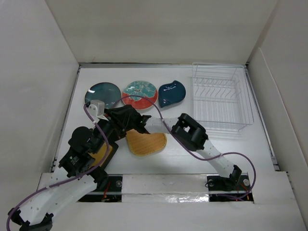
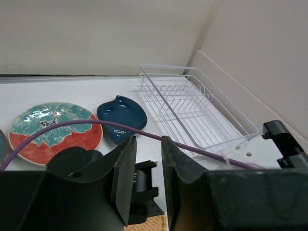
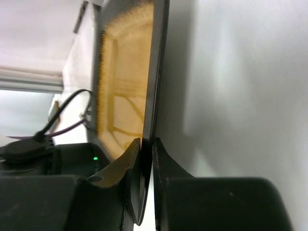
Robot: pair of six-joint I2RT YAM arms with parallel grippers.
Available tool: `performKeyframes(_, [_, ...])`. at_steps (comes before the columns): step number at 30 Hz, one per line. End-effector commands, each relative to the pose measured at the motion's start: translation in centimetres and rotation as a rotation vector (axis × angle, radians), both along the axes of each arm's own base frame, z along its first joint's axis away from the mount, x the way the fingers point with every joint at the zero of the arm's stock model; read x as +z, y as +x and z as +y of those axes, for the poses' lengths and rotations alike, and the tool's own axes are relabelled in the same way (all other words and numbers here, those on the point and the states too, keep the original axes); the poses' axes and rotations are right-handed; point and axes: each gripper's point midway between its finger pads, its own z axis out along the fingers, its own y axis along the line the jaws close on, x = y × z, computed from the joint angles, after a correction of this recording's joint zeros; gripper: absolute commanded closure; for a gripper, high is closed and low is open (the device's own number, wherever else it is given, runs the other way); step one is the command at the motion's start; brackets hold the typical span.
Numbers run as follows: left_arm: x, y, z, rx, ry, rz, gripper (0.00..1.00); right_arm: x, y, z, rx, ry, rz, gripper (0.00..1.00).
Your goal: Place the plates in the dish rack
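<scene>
No text, label, brand mark, number or sign can be read in any view. None is made out on the plates (image 1: 139, 93), the dish rack (image 1: 221, 101), the arms (image 1: 211, 155) or the surface (image 1: 144, 166).

The floral plate (image 2: 53, 126) and leaf plate (image 2: 122, 114) shone glossy-glazed, the black-rimmed plate (image 3: 126, 72) looked matt and grainy, the dish rack (image 2: 191, 109) thin wire.

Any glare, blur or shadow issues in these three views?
Top external: glare on the dark teal plate and the near-edge shiny strip. Left wrist: sheen on the floral plate, own fingers underexposed. Right wrist: tan plate casts a soft shadow on the table; background left washed out.
</scene>
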Motion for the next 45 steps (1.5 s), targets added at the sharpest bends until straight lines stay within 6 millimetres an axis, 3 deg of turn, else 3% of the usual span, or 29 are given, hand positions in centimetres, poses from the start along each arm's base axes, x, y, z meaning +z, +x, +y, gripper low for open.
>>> performKeyframes(1, [2.9,-0.5,1.7,0.059,-0.074,-0.069,0.75,13.9,1.4,1.3,-0.037,0.355,-0.218,1.0])
performKeyframes(2, [3.0,-0.6,2.1,0.07,-0.085,-0.075,0.75,13.9,2.2,0.6,-0.07,0.353,-0.218,1.0])
performKeyframes(4, [3.8,-0.9,3.1,0.101,-0.126,-0.104,0.75,17.6,3.5,-0.4,-0.149,0.433,-0.238,1.0])
performKeyframes(5, [3.8,-0.8,3.4,0.114,-0.133,-0.104,0.75,17.2,4.7,-1.4,-0.188,0.428,-0.219,1.0])
performKeyframes(7, [3.6,-0.7,4.0,0.146,-0.139,-0.092,0.74,19.7,5.8,-2.7,-0.253,0.494,-0.209,1.0])
performKeyframes(9, [3.7,-0.6,4.1,0.152,-0.143,-0.093,0.74,19.1,7.5,-4.3,-0.317,0.481,-0.202,1.0])
performKeyframes(11, [3.6,-0.5,4.1,0.158,-0.144,-0.093,0.74,20.9,8.6,-5.8,-0.369,0.516,-0.214,1.0])
performKeyframes(12, [3.5,-0.4,4.0,0.158,-0.14,-0.089,0.74,20.4,9.6,-7.1,-0.403,0.509,-0.211,1.0])
performKeyframes(13, [3.1,-0.2,3.7,0.154,-0.128,-0.078,0.74,22.2,9.7,-8.0,-0.419,0.551,-0.224,1.0])
performKeyframes(19, [2.6,0.1,2.6,0.116,-0.097,-0.063,0.74,24.2,12.2,-11.8,-0.501,0.556,-0.268,1.0])
performKeyframes(21, [2.4,0.1,2.2,0.098,-0.084,-0.055,0.74,23.5,12.3,-11.9,-0.508,0.515,-0.267,1.0])
performKeyframes(26, [2.3,0.3,1.9,0.087,-0.081,-0.056,0.74,19.2,12.4,-13.3,-0.563,0.458,-0.215,1.0])
performKeyframes(28, [2.2,0.2,1.5,0.065,-0.073,-0.049,0.74,18.2,12.3,-14.1,-0.584,0.475,-0.146,1.0])
performKeyframes(29, [2.0,0.3,1.4,0.064,-0.07,-0.046,0.74,18.8,12.0,-14.3,-0.581,0.525,-0.143,1.0])
performKeyframes(30, [2.2,0.3,1.4,0.065,-0.074,-0.051,0.74,17.4,11.5,-14.7,-0.585,0.513,-0.112,1.0])
performKeyframes(32, [2.0,0.5,1.4,0.07,-0.069,-0.045,0.74,17.4,11.1,-15.2,-0.598,0.551,-0.08,1.0])
performKeyframes(36, [1.6,0.6,0.9,0.054,-0.056,-0.035,0.74,14.9,10.9,-15.7,-0.647,0.493,-0.055,1.0])
performKeyframes(42, [0.9,1.0,0.3,0.04,-0.034,-0.009,0.74,9.7,10.5,-17.4,-0.723,0.39,-0.018,1.0])
performKeyframes(44, [0.6,1.2,0.1,0.04,-0.024,0.0,0.74,8.2,9.7,-17.4,-0.716,0.358,-0.007,0.96])
performKeyframes(45, [0.3,1.3,-0.2,0.033,-0.017,0.011,0.74,7.4,9.6,-17.5,-0.715,0.34,-0.005,0.89])
